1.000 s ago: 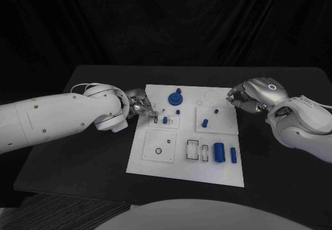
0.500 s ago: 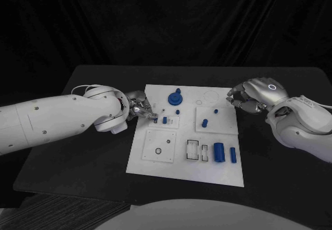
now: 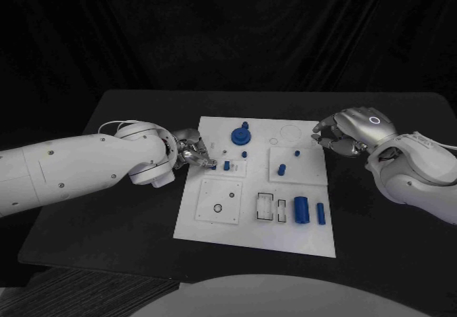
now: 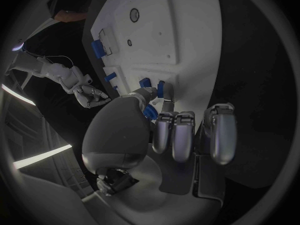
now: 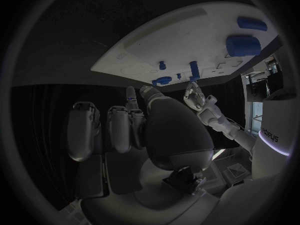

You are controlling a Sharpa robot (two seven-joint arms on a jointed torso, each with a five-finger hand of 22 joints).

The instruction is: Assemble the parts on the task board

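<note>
A: Blue parts are scattered over the white task board (image 3: 314, 244), and the left hand (image 3: 193, 152) sits at the board's left edge, fingertips pinching a small blue peg (image 3: 226, 166) right at a little inset plate. Peg looks upright, long axis pointing down into the board.

B: And the other side?

A: Right hand (image 3: 345, 135) hangs off the board's right edge, fingers curled in, nothing in them as far as I can see. Left is clearly the nearer one, so I'd guess the next move is just pressing straight down.
</note>
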